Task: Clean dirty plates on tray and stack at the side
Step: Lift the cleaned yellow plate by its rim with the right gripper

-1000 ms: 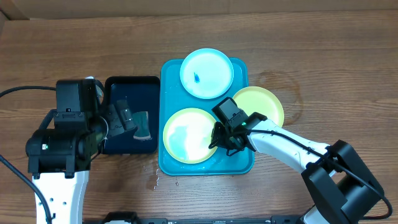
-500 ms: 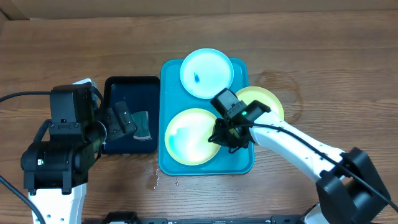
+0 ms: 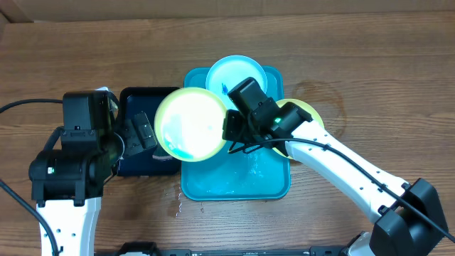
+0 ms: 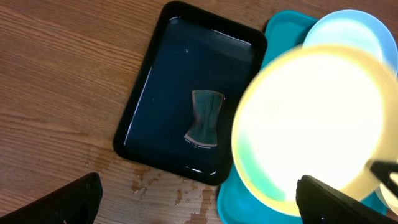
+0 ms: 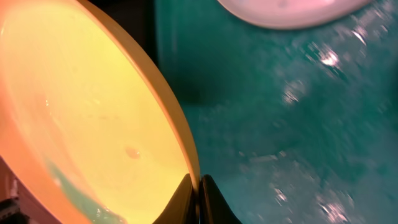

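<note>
overhead, the right hand (image 3: 229,134) is clamped on the rim of a round lime-green plastic plate (image 3: 188,124), holding it above where the large turquoise plastic tray (image 3: 213,186) meets a small black tray (image 3: 135,99). the plate looks light, stiff and wet-slick, so a rim pinch suits it. the left hand (image 3: 146,132), fingers wide apart, hangs over the black tray's grey-green sponge (image 4: 205,118). a light-blue plate (image 3: 226,71) and a second green plate (image 3: 313,119) crowd the right arm.

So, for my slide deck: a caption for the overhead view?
Right end effector grips a lime-green plate by its rim, held over the turquoise tray and black tray.
</note>
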Available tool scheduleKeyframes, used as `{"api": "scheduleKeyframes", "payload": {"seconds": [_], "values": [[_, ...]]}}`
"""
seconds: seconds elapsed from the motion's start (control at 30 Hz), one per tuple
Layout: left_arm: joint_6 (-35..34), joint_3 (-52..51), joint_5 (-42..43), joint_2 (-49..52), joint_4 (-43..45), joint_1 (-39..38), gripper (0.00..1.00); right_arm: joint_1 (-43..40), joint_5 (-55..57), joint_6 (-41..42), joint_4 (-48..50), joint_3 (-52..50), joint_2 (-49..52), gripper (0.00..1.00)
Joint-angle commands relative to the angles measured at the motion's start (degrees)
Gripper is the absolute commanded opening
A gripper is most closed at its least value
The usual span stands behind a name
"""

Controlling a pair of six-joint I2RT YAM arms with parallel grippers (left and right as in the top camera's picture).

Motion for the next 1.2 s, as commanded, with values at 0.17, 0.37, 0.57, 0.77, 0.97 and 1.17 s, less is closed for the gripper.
{"api": "scheduleKeyframes", "payload": {"seconds": [0.17,0.37,0.57,0.77,0.97,1.17], "values": [[-1.2,0.0,0.5,2.0,-0.1,0.3,1.00,5.4,2.3,0.4,15.2,1.8,5.5,0.04],[-1.2,0.0,0.5,3.3,-0.1,0.3,1.00,8.1,10.4,0.3,21.6,1.8,10.3,0.04],[-1.2,0.0,0.5,5.0,-0.1,0.3,1.00,9.9,20.7,-3.2,25.4,1.8,11.8,0.04],[-1.2,0.0,0.5,7.1,-0.1,0.3,1.00,10.3,30.6,-11.2,28.1,1.9,11.8,0.04],[-1.2,0.0,0.5,8.9,-0.1,0.3,1.00,11.9,36.9,-25.0,29.5,5.4,11.8,0.04],[-1.2,0.0,0.5,10.9,-0.1,0.3,1.00,14.0,39.6,-36.9,36.2,7.6,11.8,0.04]]}}
